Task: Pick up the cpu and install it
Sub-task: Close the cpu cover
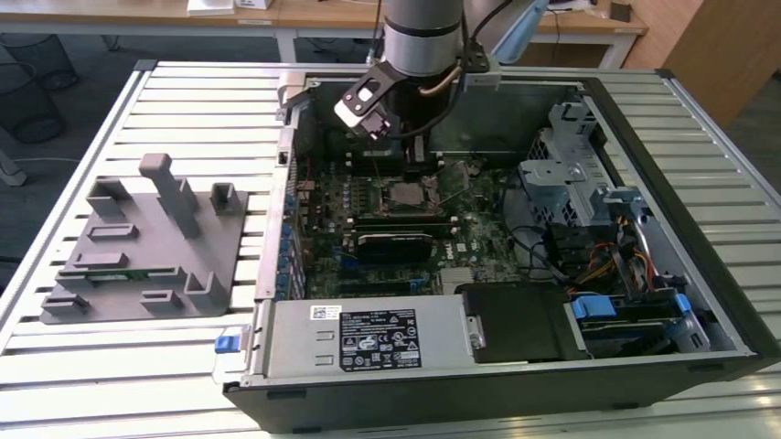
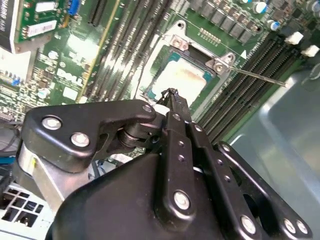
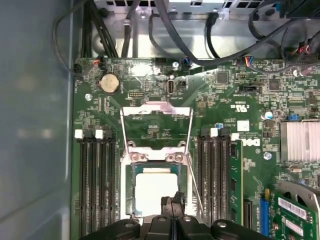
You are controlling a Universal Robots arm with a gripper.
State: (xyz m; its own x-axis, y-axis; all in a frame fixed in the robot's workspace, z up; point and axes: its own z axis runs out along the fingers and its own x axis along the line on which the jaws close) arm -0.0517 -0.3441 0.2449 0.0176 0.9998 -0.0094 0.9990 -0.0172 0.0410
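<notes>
Inside the open computer case point(image 1: 701, 229), in the motherboard socket point(image 3: 129, 192), the cpu point(image 3: 156, 190) point(image 2: 184, 80) lies flat. It is a small square chip with a pale silvery-grey top, a faint brownish smudge and a thin pale rim. The socket's metal frame point(image 3: 156, 112) is swung up and the lever wire point(image 2: 260, 77) sticks out sideways. The hand point(image 3: 172, 201) point(image 2: 170, 93) hangs right over one edge of the cpu; can't tell if it touches. Its fingers are clenched tip to tip, gripping nothing. The case sits on a slatted surface point(image 1: 183, 91) beside a grey fixture block point(image 1: 146, 247).
</notes>
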